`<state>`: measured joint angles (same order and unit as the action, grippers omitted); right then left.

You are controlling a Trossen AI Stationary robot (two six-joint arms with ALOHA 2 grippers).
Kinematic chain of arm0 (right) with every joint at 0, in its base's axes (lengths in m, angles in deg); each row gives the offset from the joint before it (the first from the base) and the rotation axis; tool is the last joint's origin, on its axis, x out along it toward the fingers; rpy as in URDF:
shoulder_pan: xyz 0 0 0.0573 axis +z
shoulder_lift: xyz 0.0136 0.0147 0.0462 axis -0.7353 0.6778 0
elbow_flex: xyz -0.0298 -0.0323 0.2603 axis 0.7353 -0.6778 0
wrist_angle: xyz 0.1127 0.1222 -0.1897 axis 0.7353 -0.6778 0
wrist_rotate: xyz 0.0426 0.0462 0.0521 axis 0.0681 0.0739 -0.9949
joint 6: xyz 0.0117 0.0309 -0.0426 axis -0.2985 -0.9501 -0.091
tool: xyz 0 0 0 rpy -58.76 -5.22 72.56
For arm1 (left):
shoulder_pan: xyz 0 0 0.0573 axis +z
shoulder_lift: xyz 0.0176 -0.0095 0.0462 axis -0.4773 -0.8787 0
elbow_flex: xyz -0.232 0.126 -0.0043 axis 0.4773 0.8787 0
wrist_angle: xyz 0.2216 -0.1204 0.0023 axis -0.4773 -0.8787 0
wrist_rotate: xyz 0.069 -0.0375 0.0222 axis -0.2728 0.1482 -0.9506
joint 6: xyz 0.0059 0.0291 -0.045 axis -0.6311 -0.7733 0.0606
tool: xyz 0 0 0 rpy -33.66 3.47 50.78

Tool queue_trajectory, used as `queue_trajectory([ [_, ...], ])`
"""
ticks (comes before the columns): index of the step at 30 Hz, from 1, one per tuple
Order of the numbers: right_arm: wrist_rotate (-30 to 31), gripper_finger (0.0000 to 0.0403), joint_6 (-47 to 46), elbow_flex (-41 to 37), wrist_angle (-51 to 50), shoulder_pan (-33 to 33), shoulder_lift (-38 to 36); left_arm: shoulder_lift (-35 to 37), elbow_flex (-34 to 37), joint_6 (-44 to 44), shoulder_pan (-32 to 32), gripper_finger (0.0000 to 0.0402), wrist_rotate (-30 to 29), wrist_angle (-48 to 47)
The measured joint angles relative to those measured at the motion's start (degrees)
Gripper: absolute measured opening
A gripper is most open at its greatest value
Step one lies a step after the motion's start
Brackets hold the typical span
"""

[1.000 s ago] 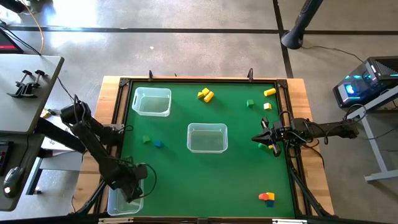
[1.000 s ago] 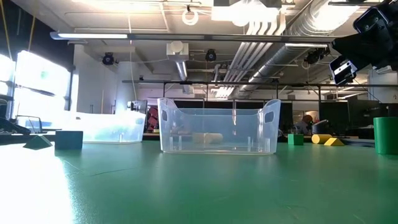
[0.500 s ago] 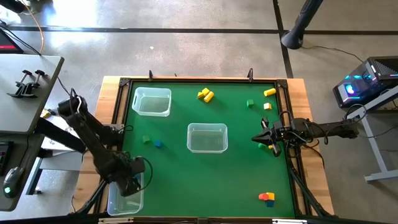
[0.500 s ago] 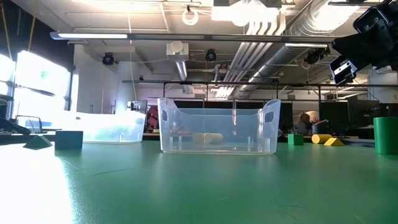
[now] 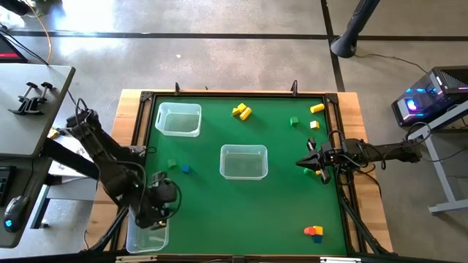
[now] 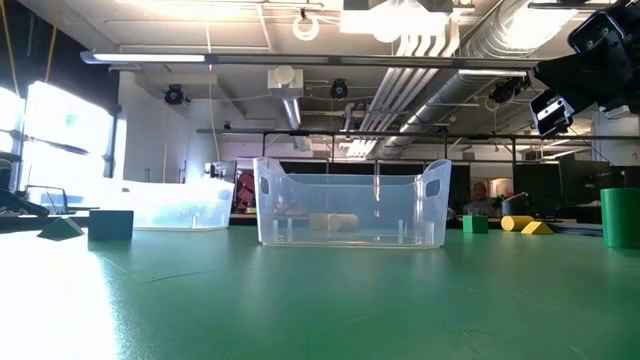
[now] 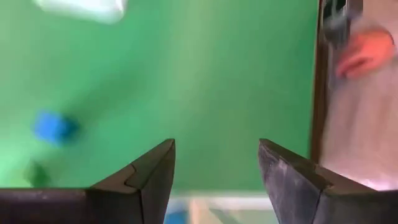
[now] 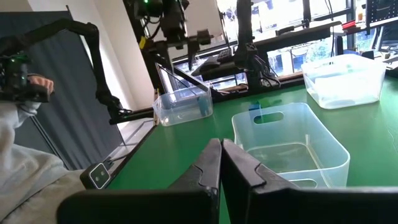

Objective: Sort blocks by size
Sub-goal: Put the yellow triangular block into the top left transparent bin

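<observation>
My left gripper [image 5: 162,204] [image 7: 216,146] hangs open and tipped downward above the far end of the near-left clear bin [image 5: 145,235], with nothing between its fingers. In its wrist view a blue block [image 7: 53,126] and a green block [image 7: 36,171] lie on the green mat ahead; the high view shows the same blue block [image 5: 186,169] and green block [image 5: 172,164]. Yellow blocks [image 5: 241,111] lie at the far side, and a mixed cluster of blocks [image 5: 314,232] lies near right. My right gripper [image 5: 301,162] [image 8: 221,144] waits shut at the right edge.
A clear bin [image 5: 243,161] [image 6: 350,215] stands mid-table and another clear bin [image 5: 178,119] at the far left. More small blocks [image 5: 294,121] [image 5: 316,108] lie far right, and two beside my right gripper [image 5: 319,172]. A wooden frame [image 5: 146,98] borders the mat.
My left gripper has risen out of the near-left bin and drifted slightly toward the table's far and right side, its wrist turning as it went. The blocks and bins on the mat have stayed put.
</observation>
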<state>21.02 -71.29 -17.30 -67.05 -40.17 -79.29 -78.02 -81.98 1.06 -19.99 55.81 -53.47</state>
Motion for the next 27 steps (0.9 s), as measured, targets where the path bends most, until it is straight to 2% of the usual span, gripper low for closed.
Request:
queue_trajectory([
  [3,0.0,0.0,0.0,-0.01,0.01,-0.01,-0.02,-0.02,0.74,-7.59,2.25,0.0215,-5.75,2.67],
  [6,0.01,0.0,0.0,-0.01,0.0,-0.02,0.0,-0.02,3.43,-17.28,5.65,0.0215,-8.0,8.88],
  [10,0.01,0.0,0.0,-0.01,0.0,-0.01,0.0,-0.04,9.55,-32.52,11.35,0.0215,-6.23,24.23],
  [15,0.0,0.0,0.0,0.0,0.01,-0.01,0.0,-0.04,17.26,-46.86,22.51,0.0215,-1.12,47.22],
  [17,0.0,0.0,0.0,-0.02,0.02,-0.02,0.0,-0.04,19.02,-50.25,27.8,0.0215,0.2,54.35],
  [20,0.02,0.0,0.0,-0.02,0.0,-0.02,0.0,-0.31,19.33,-53.09,36.57,0.0215,0.82,59.99],
  [23,0.02,0.0,0.0,-0.02,0.02,-0.02,0.0,-1.76,17.38,-52.68,45.5,0.0215,1.82,61.46],
  [27,0.02,0.0,0.01,-0.02,0.01,-0.02,-0.02,-6.14,12.45,-53.66,55.72,0.0215,5.98,60.01],
])
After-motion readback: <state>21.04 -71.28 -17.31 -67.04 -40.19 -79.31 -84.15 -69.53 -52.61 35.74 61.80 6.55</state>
